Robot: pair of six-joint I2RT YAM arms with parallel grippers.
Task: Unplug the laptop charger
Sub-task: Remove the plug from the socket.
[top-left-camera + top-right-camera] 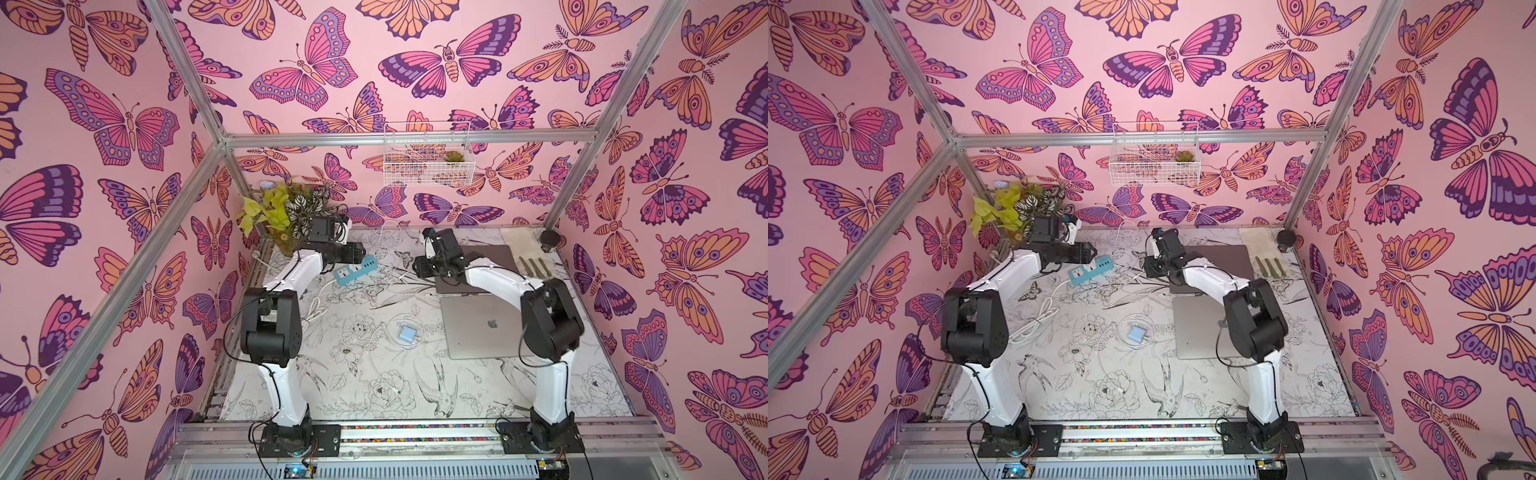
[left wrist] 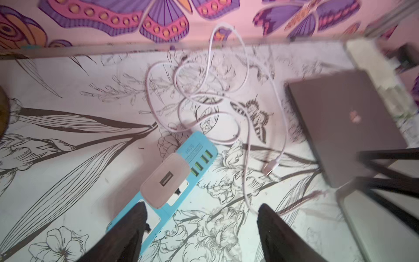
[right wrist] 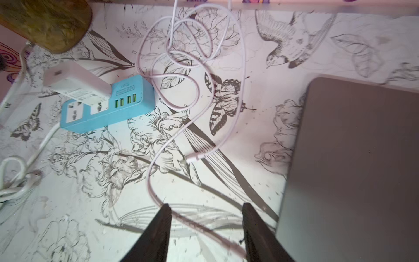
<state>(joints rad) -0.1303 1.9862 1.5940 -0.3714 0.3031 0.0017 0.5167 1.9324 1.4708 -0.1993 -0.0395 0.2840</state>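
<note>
Left fingers: we see the left fingers [image 2: 133,231] spread wide and released, clasping nothing. In the left wrist view one of them lies across the near end of the power strip [image 2: 199,147]; we cannot tell whether it touches.
Right fingers: the right fingers [image 3: 158,231] are parted and released. The white cable [image 3: 181,68] runs along the counter [image 1: 353,382] through the gap between them, and neither finger pinches it.
Charger: the white charger brick [image 2: 165,180] sits plugged into a socket of the blue power strip. The USB port on its face is empty.
Cable: we find it in loose loops on the counter between the power strip and the dark grey laptop [image 1: 494,253]. Its USB plug [image 2: 271,166] lies free on the counter, apart from the charger brick.
Power strip: it lies toward the back left of the counter, just beside the left fingers in both top views. Its own thick white cord [image 1: 316,307] trails toward the front.
Laptops: the dark grey laptop lies closed at the back right. A closed silver laptop [image 1: 478,336] lies right in front of it, and the right arm reaches over both.
Adapter: a small blue adapter [image 1: 406,333] rests mid-counter inside a thin coiled lead.
Plant: a potted plant [image 1: 282,208] stands in the back left corner.
</note>
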